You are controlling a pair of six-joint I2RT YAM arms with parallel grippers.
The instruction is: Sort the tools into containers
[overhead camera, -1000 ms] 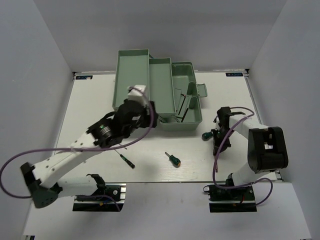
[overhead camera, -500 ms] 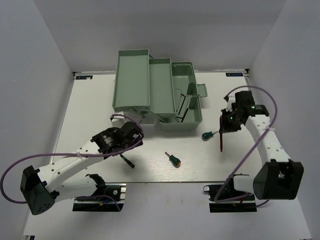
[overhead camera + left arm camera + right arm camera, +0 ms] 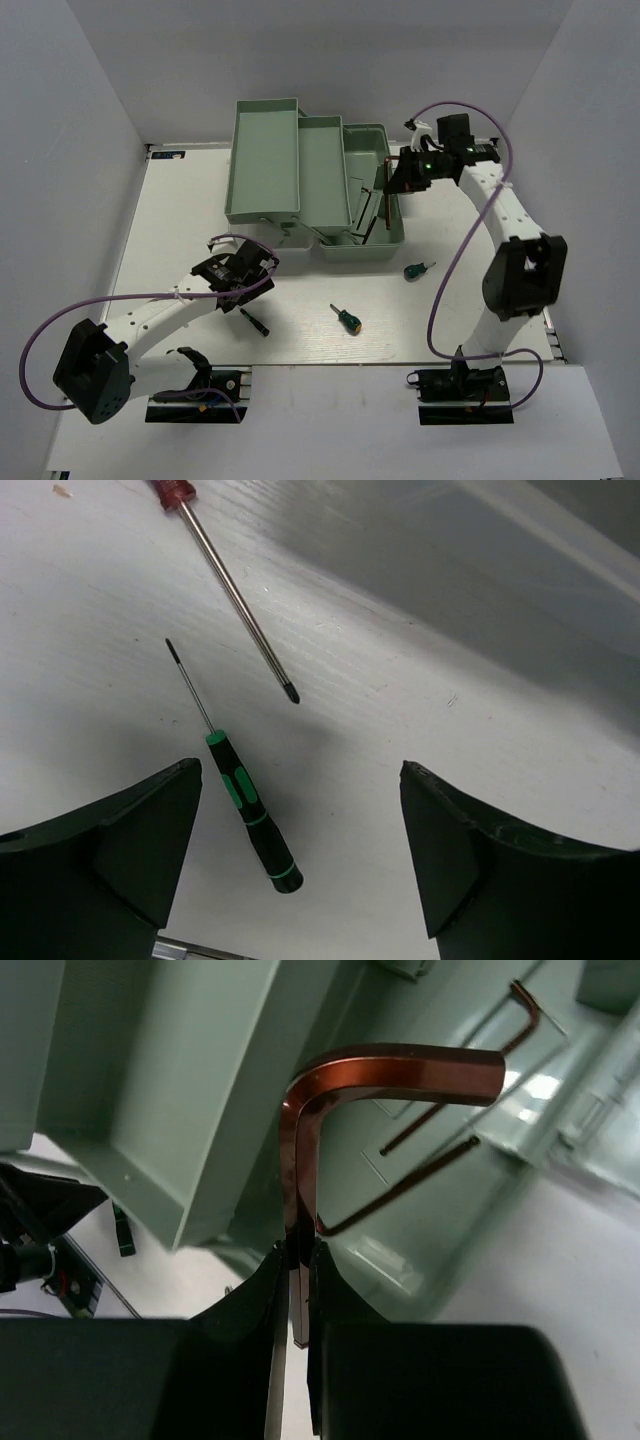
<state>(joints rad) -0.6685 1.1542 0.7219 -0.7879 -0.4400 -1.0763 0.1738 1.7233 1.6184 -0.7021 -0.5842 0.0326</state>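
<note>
The pale green toolbox [image 3: 300,180] stands open at the back, with dark hex keys [image 3: 365,218] in its base. My right gripper [image 3: 397,180] is shut on a copper L-shaped hex key [image 3: 300,1160] and holds it above the box's right compartment [image 3: 470,1210], where dark hex keys [image 3: 430,1175] lie. My left gripper [image 3: 240,275] is open and low over the table. A thin black-and-green screwdriver [image 3: 250,815] lies between its fingers [image 3: 140,830], and a red-handled screwdriver [image 3: 235,590] lies just beyond. The thin one also shows in the top view [image 3: 255,322].
A stubby green screwdriver [image 3: 347,318] lies on the white table [image 3: 180,200] in front of the box. Another green-handled one [image 3: 415,270] lies by the box's front right corner. Two fold-out trays [image 3: 265,155] stand raised at the box's left.
My right arm lifted the copper hex key from the table right of the box and swung it over the box. My left arm left the trays and came down over the thin screwdriver.
</note>
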